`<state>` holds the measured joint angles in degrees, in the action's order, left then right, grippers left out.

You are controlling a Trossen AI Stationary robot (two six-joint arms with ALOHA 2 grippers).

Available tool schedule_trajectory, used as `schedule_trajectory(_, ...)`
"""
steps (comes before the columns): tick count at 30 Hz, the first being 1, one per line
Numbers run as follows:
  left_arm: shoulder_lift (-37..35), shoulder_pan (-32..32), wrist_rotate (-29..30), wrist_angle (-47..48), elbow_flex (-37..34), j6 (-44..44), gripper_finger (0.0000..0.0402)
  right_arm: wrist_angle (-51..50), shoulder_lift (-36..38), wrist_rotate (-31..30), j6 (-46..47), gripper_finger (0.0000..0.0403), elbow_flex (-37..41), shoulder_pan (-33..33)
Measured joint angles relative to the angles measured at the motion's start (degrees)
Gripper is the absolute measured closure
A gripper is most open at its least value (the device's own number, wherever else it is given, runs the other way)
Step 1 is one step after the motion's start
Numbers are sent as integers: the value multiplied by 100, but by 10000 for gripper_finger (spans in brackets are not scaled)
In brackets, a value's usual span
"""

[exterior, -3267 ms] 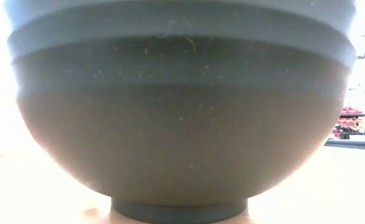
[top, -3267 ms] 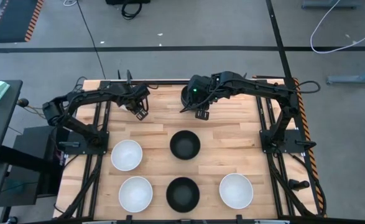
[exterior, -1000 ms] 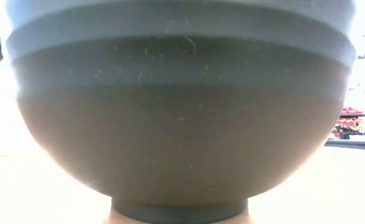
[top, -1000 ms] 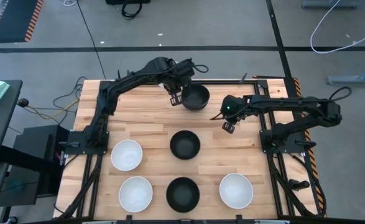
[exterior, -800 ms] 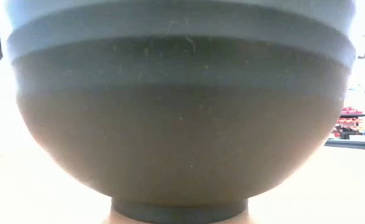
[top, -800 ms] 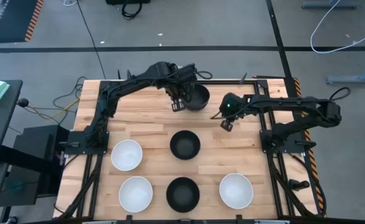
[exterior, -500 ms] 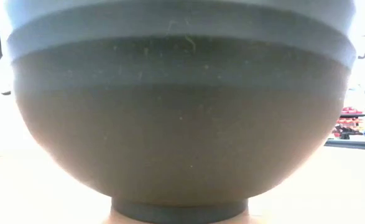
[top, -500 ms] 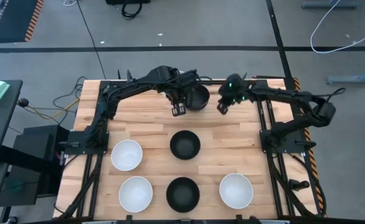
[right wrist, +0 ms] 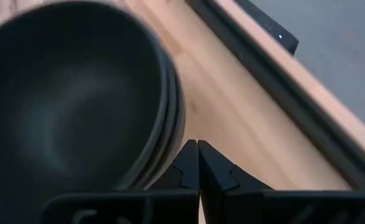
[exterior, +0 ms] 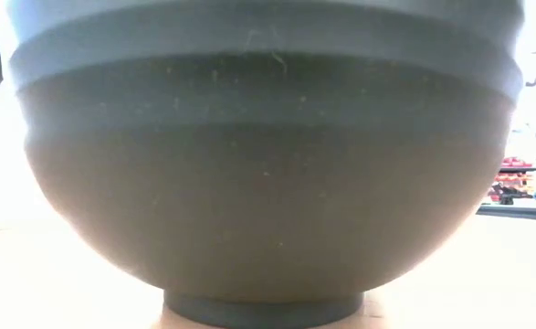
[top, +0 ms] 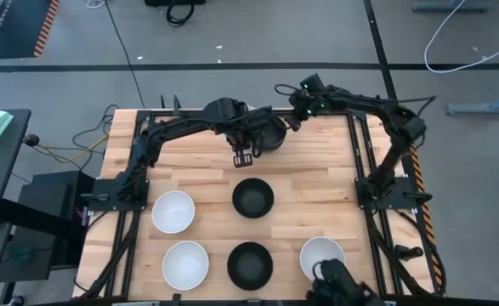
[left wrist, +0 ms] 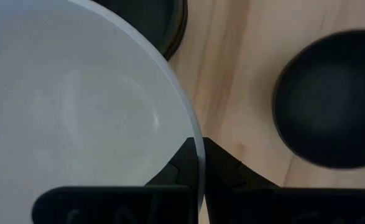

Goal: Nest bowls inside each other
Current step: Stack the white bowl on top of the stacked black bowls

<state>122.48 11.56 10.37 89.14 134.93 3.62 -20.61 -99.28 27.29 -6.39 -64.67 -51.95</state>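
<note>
A stack of black bowls (top: 268, 133) stands at the far middle of the table and also shows in the right wrist view (right wrist: 76, 93). Two black bowls (top: 253, 197) (top: 250, 263) and three white bowls (top: 172, 211) (top: 185, 263) (top: 321, 255) stand singly nearer. One bowl (exterior: 268, 164) fills the low view. My left gripper (top: 242, 155) is just near-left of the stack. In its wrist view it (left wrist: 198, 163) is shut on a white bowl (left wrist: 76, 106), which the high view does not show at the gripper. My right gripper (top: 296, 104) (right wrist: 198, 158) is shut and empty, far-right of the stack. My left gripper pinches the white bowl's rim (left wrist: 196, 134) between its two fingers. One finger (left wrist: 173, 171) is inside the bowl and the other (left wrist: 222, 168) outside. The bowl is clear of the table.
The table's dark far rail (right wrist: 275, 81) runs close behind my right gripper. A dark shape (top: 338, 289) shows at the near edge beside the right white bowl. Bare wood lies right of the stack (top: 326, 161).
My left gripper has gone from the stack's left rim a little toward the table's near edge. My right gripper has swung from right of the stack up toward the far edge, and its arm has turned about. The stack has stayed in place.
</note>
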Motion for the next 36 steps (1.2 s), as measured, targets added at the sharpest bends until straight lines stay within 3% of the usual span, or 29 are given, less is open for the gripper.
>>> schedule_trajectory(7, 2, -60, 35, 88, 2, -8, 390, -391, -925, 28, 0, 402, -1045, -112)
schedule_trajectory(13, 2, -56, 37, 90, 2, 9, 390, -647, -1383, 15, -130, 402, -1223, 157)
schedule_trajectory(27, 2, 88, 36, 88, 1, 52, 390, -523, -1028, -85, -131, 403, -1167, 1304)
schedule_trajectory(36, 2, 111, -311, 87, 0, 50, 390, -635, -962, -90, -241, 403, -1175, 1255)
